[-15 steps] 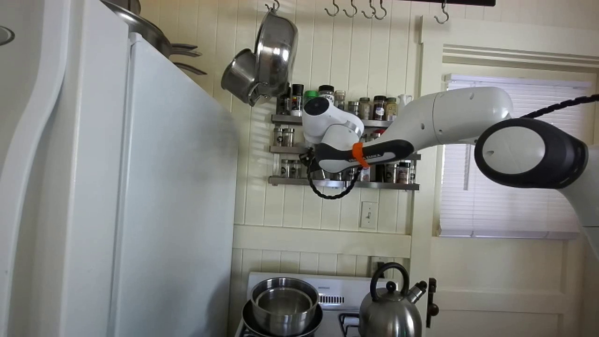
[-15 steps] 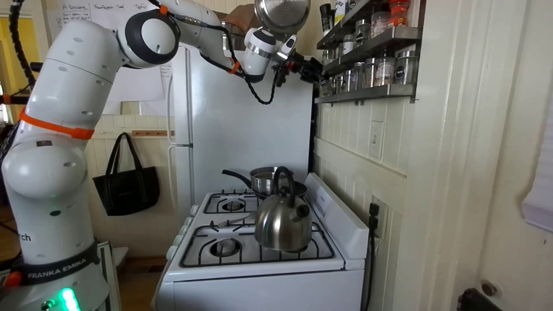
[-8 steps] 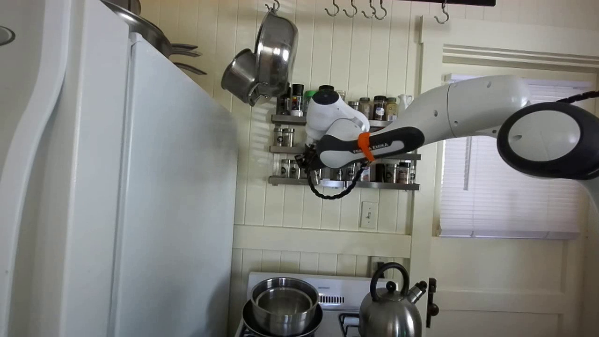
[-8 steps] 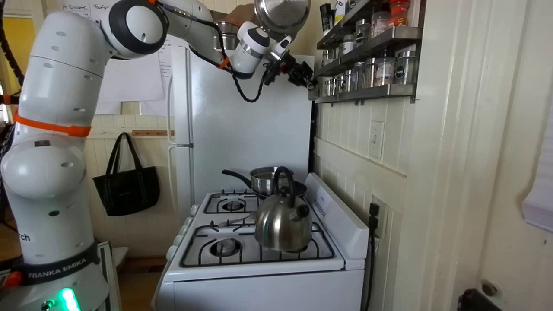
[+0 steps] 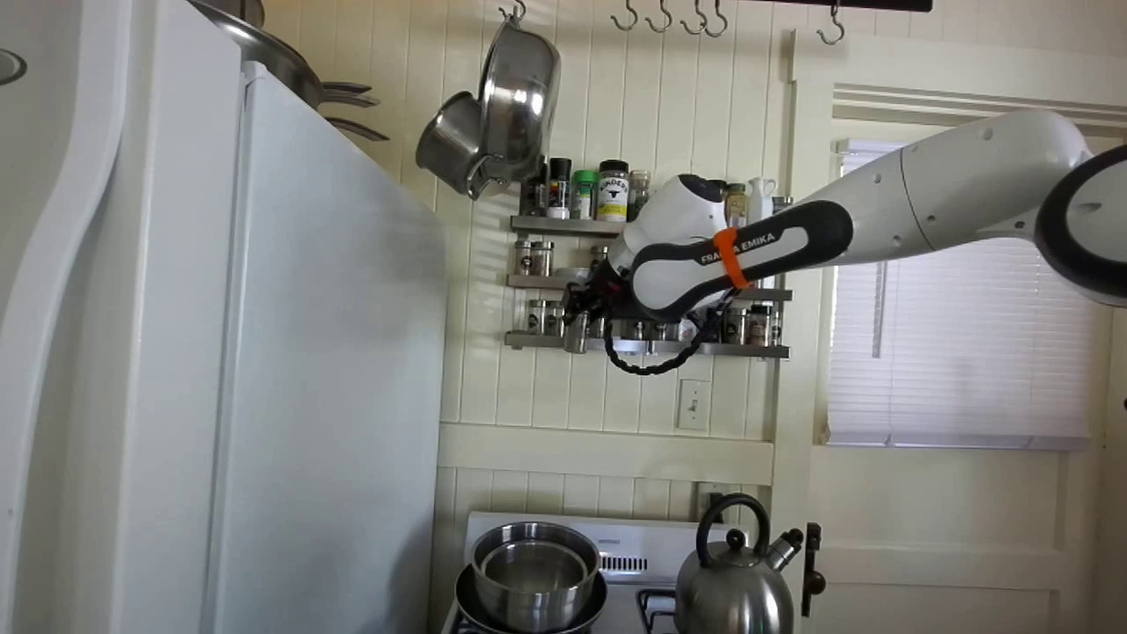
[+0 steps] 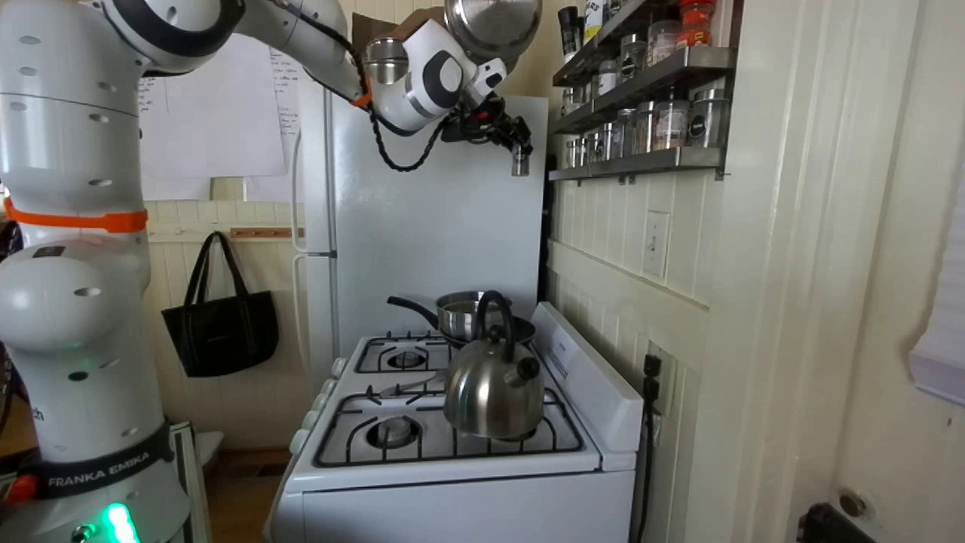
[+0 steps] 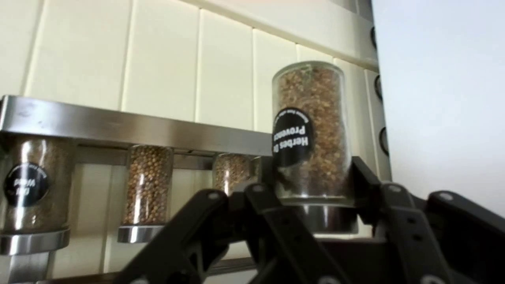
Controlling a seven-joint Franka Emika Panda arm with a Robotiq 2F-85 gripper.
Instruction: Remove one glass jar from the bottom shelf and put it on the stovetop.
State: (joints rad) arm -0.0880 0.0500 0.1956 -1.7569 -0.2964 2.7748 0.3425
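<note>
My hand (image 7: pixel 315 177): holds one glass jar (image 7: pixel 321 118), clear of the bottom shelf (image 6: pixel 641 164). Removal: done. Placing on the stovetop (image 6: pixel 452 469): outstanding.

A clear, cylindrical, brown-filled glass jar (image 7: pixel 319 126) with a black round label hangs upright in the tool (image 7: pixel 315 177), apart from the narrow steel bottom shelf (image 6: pixel 641 164), well above the white, black-grated stovetop (image 6: pixel 437 435).

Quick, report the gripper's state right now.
Gripper: closed, holding a glass jar marked "Herbes De Provence".
</note>
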